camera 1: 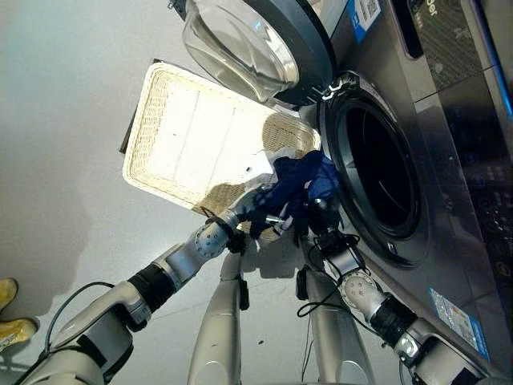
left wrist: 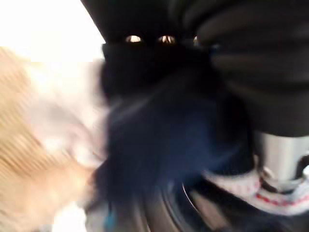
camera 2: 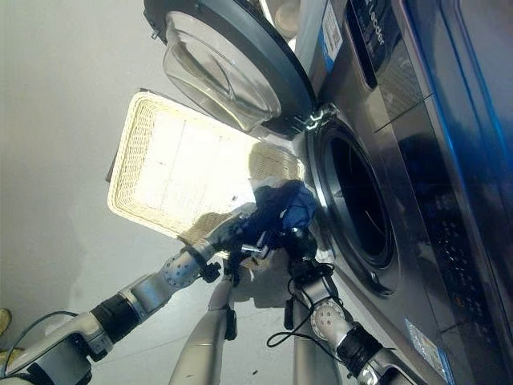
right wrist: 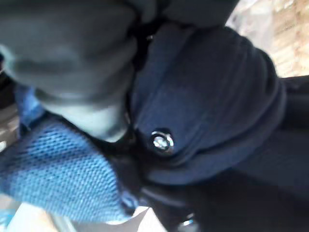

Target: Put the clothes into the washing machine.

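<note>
Navy cloth, a bundled garment (camera 1: 300, 183), sits bunched between both hands, lifted just above the wicker basket's (camera 1: 172, 136) near corner. The left hand (camera 1: 260, 210) is curled into its lower folds. The right hand (camera 1: 319, 215) presses in from the opposite side, but cloth hides its fingers, so I cannot tell their grip. Just beyond the right hand gapes the washing machine drum opening (camera 1: 377, 172), with its door (camera 1: 252, 44) swung wide above. To do this well, both hands should carry the bundle sideways together, clearing the rubber rim before releasing deep inside.
</note>
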